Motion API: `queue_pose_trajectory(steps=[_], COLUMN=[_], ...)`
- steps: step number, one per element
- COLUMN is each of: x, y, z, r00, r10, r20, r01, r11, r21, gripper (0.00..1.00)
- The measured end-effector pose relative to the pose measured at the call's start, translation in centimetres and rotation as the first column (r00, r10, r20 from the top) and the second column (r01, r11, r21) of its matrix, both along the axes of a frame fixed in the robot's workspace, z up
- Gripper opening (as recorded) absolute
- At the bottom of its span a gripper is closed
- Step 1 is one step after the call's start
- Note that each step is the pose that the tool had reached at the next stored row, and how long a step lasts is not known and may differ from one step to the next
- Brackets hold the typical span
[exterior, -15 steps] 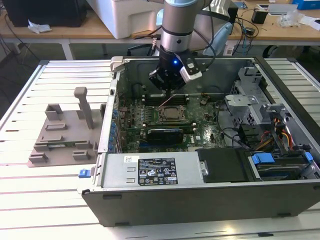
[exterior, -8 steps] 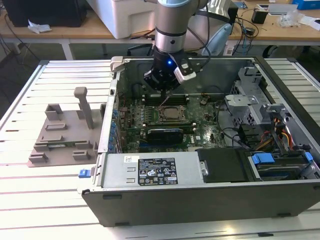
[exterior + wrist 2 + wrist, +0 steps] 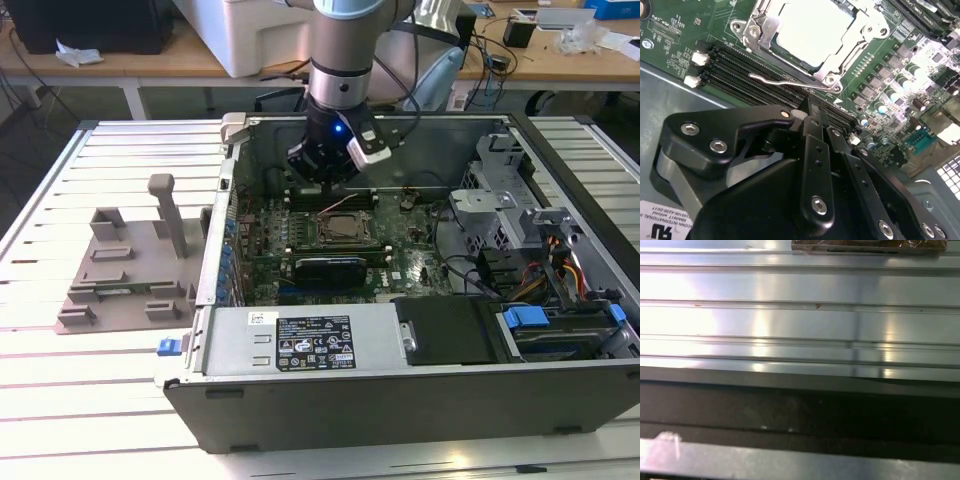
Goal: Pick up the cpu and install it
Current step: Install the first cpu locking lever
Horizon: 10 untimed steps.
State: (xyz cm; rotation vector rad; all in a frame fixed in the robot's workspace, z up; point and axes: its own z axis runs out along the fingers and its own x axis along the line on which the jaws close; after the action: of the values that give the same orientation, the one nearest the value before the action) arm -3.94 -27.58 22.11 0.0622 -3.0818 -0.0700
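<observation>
Cpu: flat square, matte silver lid, seated in metal socket frame. Black gripper: fingers together, empty.

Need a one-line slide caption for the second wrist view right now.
Gripper shut and empty above the motherboard, cpu already seated in its socket.

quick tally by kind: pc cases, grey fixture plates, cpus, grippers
pc case: 1
grey fixture plate: 1
cpu: 1
gripper: 1
total: 4
</observation>
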Motion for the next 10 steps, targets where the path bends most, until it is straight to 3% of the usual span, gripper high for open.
queue_pose_trajectory(steps=[10], x=[0.78], y=[-0.24], z=[-0.19], r00=[1.0000], r10=[0.000], r20=[-0.0001], r01=[0.000], r11=[1.0000], r21=[0.0000], gripper=[0.11])
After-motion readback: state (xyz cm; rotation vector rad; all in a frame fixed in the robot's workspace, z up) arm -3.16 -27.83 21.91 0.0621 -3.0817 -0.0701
